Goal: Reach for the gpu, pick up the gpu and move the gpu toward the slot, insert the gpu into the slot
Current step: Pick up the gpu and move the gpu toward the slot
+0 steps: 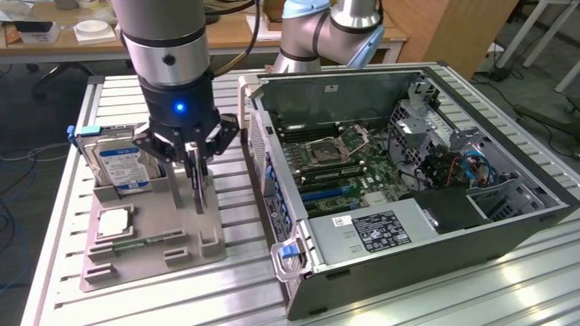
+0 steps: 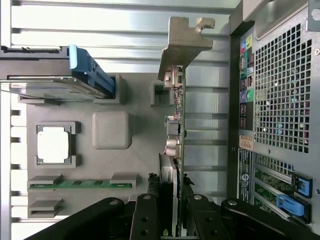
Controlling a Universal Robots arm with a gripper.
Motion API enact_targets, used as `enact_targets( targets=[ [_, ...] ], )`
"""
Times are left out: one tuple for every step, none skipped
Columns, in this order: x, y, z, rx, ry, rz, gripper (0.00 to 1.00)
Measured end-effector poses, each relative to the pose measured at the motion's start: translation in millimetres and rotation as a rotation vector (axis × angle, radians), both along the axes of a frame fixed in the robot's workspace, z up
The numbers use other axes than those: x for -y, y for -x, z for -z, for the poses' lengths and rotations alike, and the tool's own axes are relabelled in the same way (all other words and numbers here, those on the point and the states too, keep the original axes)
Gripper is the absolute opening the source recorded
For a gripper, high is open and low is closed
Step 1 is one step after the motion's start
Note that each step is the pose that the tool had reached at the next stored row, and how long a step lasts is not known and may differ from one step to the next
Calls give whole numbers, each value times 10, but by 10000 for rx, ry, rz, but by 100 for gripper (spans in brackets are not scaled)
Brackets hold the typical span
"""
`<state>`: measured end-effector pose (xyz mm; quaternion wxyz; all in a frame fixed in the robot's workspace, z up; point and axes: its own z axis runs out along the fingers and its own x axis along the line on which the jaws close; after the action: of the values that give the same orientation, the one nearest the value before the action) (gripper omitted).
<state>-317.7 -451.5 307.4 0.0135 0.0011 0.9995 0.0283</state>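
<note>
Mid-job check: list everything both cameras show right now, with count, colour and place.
gpu, thin green circuit card with black fan cooler and silver bracket: 1, held on edge above the tray, beside the case.
blue-labelled silver hard drive: 1, upright at the tray's far end.
small square silver processor chip: 1, in a tray pocket.
narrow green memory stick: 1, flat in the tray beside the chip.
grey plastic holder tray: 1, on the table, exterior view's left.
open black computer case: 1, exterior view's right, motherboard exposed.
slatted aluminium table: 1, silver, under everything.
second robot arm: 1, pale blue-grey, behind the case.
black pincer: 1, closed on the gpu's upper edge.
</note>
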Motion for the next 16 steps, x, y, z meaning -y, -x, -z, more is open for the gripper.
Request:
enact_targets(
  targets=[
    [0,0,-4,0,0,0,27],
    [0,0,-9,0,0,0,27],
    [0,0,-13,0,0,0,27],
    [0,0,-17,0,0,0,27],
    [0,0,-22,1,-1,0,27],
    [0,0,-26,0,0,0,27],
    [0,0,-30,1,-1,0,27],
    [0,0,-36,0,0,0,27],
    [0,0,-40,0,-1,0,27],
    [0,0,-45,0,-1,0,27],
    [0,0,-51,1,-1,0,27],
    [0,0,-56,0,-1,0,27],
    [0,0,-64,-1,-1,0,27],
    [0,0,-70,0,-2,0,27],
    [0,0,-77,-1,-2,0,27],
    [0,0,-82,1,-5,0,27]
  ],
)
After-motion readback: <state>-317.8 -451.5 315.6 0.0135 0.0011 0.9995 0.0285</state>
